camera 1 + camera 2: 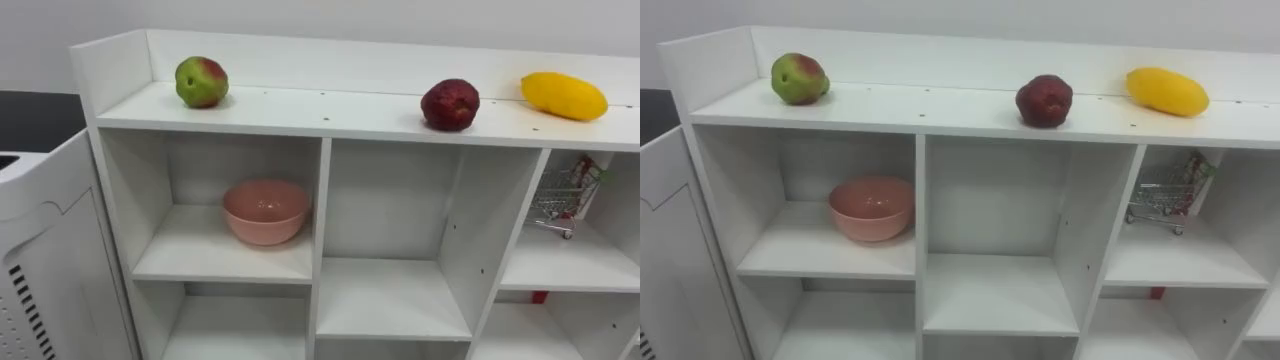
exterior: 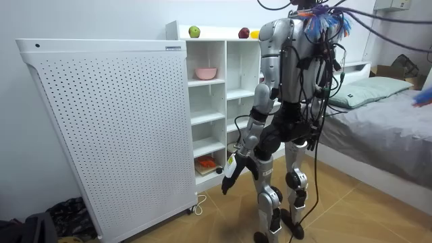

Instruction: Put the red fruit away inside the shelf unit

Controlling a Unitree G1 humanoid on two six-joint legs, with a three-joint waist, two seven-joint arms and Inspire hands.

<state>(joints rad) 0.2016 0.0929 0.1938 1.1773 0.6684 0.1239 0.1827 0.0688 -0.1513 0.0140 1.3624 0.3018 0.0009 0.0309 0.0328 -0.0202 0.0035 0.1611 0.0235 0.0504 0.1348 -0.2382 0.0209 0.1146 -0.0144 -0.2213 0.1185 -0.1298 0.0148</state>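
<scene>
Three fruits lie on top of the white closet point(image 1: 300, 108): a green-and-red apple point(image 1: 201, 81) at the left, a dark red fruit point(image 1: 450, 104) past the middle and a yellow mango point(image 1: 564, 96) at the right. A pink bowl point(image 1: 265, 211) sits in the upper left compartment. In the room view I stand upright facing the closet point(image 2: 212, 101). My left hand point(image 2: 228, 179) hangs low beside my thigh, fingers relaxed and holding nothing.
A small wire shopping cart point(image 1: 565, 198) stands in the upper right compartment, with something red point(image 1: 538, 296) below it. A white perforated panel point(image 2: 101, 128) rises at the closet's left. A bed point(image 2: 378, 115) lies to my right. Orange items point(image 2: 206, 162) rest on a lower shelf.
</scene>
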